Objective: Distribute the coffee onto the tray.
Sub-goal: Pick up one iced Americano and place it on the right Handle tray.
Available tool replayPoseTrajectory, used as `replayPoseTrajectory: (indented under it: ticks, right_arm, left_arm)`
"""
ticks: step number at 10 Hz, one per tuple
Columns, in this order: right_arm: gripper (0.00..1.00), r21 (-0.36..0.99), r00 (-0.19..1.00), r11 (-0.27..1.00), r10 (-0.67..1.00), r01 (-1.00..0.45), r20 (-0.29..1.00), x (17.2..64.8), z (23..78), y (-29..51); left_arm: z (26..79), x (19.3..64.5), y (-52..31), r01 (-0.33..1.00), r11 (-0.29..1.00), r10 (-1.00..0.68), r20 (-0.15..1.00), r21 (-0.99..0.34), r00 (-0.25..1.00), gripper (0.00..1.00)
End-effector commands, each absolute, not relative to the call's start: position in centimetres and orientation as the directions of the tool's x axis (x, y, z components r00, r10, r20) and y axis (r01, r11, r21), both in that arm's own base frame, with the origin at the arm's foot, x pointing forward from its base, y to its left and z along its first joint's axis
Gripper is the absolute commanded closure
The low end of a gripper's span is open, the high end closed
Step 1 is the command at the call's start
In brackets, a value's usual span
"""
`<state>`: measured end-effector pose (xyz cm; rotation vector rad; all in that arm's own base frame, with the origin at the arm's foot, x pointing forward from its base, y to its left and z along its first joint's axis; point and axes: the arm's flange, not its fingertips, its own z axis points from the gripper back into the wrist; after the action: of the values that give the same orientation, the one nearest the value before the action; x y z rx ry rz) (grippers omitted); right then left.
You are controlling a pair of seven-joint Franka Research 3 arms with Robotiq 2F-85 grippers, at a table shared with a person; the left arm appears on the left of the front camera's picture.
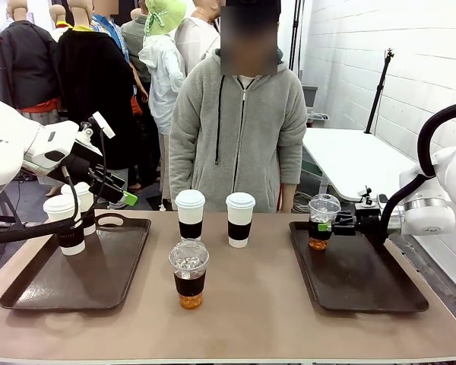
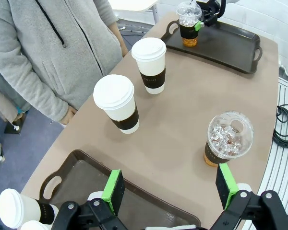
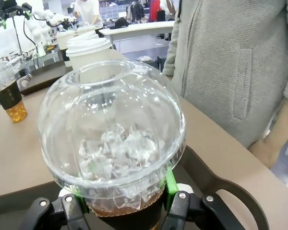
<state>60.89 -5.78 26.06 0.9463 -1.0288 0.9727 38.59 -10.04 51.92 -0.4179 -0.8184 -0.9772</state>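
Note:
Two white lidded cups with dark sleeves stand in the far left corner of the left tray. My left gripper hovers open above that tray, its green pads spread with nothing between them. At the table's middle stand two more white cups. Nearer me is a clear dome-lidded cup of amber drink. My right gripper is shut on the second clear cup at the far left corner of the right tray.
A person in a grey hooded jacket stands at the far edge, arms hanging down. The near table strip between the trays is bare. A second table stands behind at the right.

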Motion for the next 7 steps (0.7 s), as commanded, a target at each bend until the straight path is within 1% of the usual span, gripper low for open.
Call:
replayPoseTrajectory:
  ticks: [1, 2, 7]
  right_arm:
    - [0.12, 0.19, 0.259, 0.298, 0.213, -0.935, 0.942, 60.7, 25.9, -5.0]
    - [0.0, 0.195, 0.266, 0.298, 0.22, -0.934, 0.938, 60.7, 26.1, -5.0]
    - [0.0, 0.206, 0.289, 0.323, 0.233, -0.924, 0.929, 59.7, 26.0, -5.8]
  left_arm:
    - [51.7, 38.9, -9.8, 0.866, 0.497, -0.56, 0.78, 0.045, 0.281, 0.0]
    - [51.7, 38.9, -9.8, 0.866, 0.497, -0.56, 0.78, 0.045, 0.281, 0.0]
    - [51.7, 38.9, -9.8, 0.866, 0.497, -0.56, 0.78, 0.045, 0.281, 0.0]
